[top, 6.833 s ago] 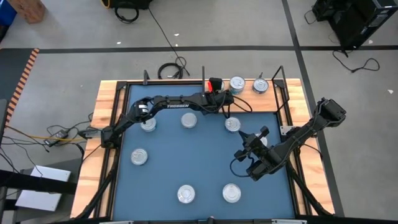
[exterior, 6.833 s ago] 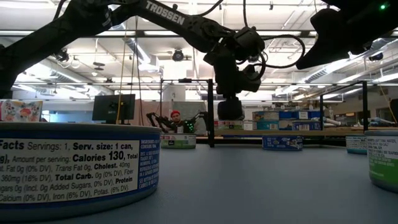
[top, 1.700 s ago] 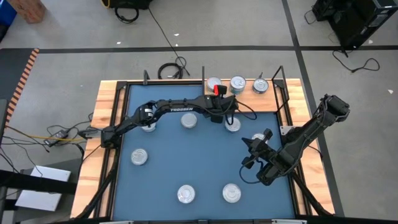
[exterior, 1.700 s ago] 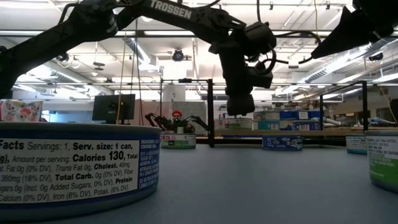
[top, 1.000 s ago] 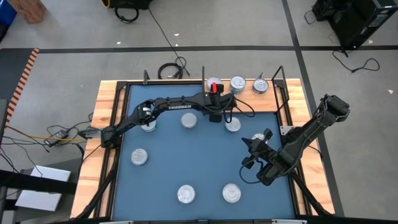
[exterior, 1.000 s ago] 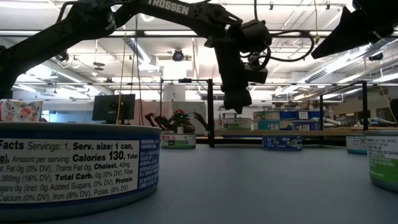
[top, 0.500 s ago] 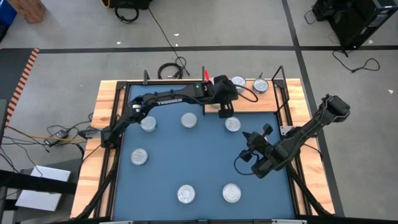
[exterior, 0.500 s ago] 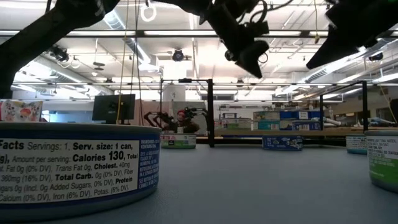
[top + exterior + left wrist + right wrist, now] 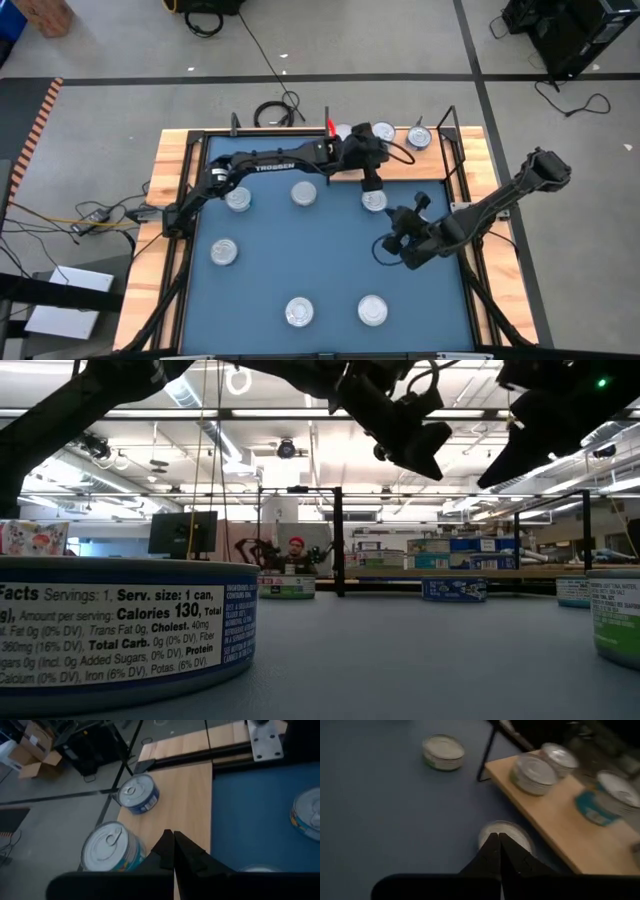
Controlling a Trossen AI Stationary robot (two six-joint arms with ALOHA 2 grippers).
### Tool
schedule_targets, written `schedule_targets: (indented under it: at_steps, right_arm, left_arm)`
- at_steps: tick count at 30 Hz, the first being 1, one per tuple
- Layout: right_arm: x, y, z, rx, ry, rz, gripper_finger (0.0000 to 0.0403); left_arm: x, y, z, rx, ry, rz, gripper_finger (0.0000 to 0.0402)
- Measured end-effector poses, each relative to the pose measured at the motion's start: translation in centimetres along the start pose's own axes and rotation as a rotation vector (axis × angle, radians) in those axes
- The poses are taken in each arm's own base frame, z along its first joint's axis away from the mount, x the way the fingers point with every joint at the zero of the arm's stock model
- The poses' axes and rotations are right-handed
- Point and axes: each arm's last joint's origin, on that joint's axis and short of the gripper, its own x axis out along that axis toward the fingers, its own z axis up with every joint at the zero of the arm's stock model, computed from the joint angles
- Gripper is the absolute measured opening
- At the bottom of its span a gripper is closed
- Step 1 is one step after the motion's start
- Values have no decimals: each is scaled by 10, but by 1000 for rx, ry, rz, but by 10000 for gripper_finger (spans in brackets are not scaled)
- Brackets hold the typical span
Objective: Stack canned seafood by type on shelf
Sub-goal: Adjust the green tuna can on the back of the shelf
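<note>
Between my left fingers [image 9: 173, 851] nothing sits: the two dark tips press together, empty, raised over the wooden shelf [image 9: 187, 795] at the far edge of the table. Four tins rest on that shelf: three in a row at the back, one in front, hidden under the left wrist [image 9: 381, 131]. From the wrist I see two of them, a near tin [image 9: 110, 847] with a pull-tab lid and a far tin [image 9: 138, 793] with a blue side label. Judgement: with a tin parked on the board, this hand is free for the next one.

My right gripper [image 9: 400, 232] is also closed and empty, fingertips [image 9: 496, 851] meeting in a point, hovering over the blue mat [image 9: 300, 245]. Directly past those tips lies a tin on the mat [image 9: 504, 835], just beside the shelf's edge. I judge that one the likely next pick, and the fingers would have to part first.

Loose tins stand well apart on the mat: three along the far side [image 9: 238, 199] [image 9: 304, 194] [image 9: 374, 200], one at the left [image 9: 223, 252], two near [image 9: 299, 313] [image 9: 372, 311]. Which types match, I cannot tell from above.

Beyond the table: grey floor, cables, ceiling lights, and a person [image 9: 295, 550] far back in the room.
</note>
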Motion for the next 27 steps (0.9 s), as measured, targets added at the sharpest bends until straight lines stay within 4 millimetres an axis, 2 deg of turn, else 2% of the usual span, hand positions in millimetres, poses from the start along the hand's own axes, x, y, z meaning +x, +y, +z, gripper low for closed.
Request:
schedule_targets:
  at_steps: [6, 9, 12, 17, 21, 27]
  right_arm:
    - [6, -21, 2, 6, -75, 87, 0]
    - [2, -35, 5, 13, -113, 114, 0]
    - [0, -48, 9, 21, -144, 128, 0]
    - [5, -61, 24, 41, -203, 153, 0]
    - [20, -69, 37, 52, -240, 152, 0]
    - [50, -89, 55, 108, -253, 127, 0]
  left_arm:
    - [10, -8, -16, -5, -30, -7, 0]
    - [2, -8, -20, -23, -107, 9, 0]
    - [-13, -4, -26, -39, -172, 33, 1]
    - [-38, -7, -50, -36, -161, 29, 1]
    - [-70, -9, -62, -56, -213, 33, 1]
    - [-123, -20, -94, -96, -322, 31, 1]
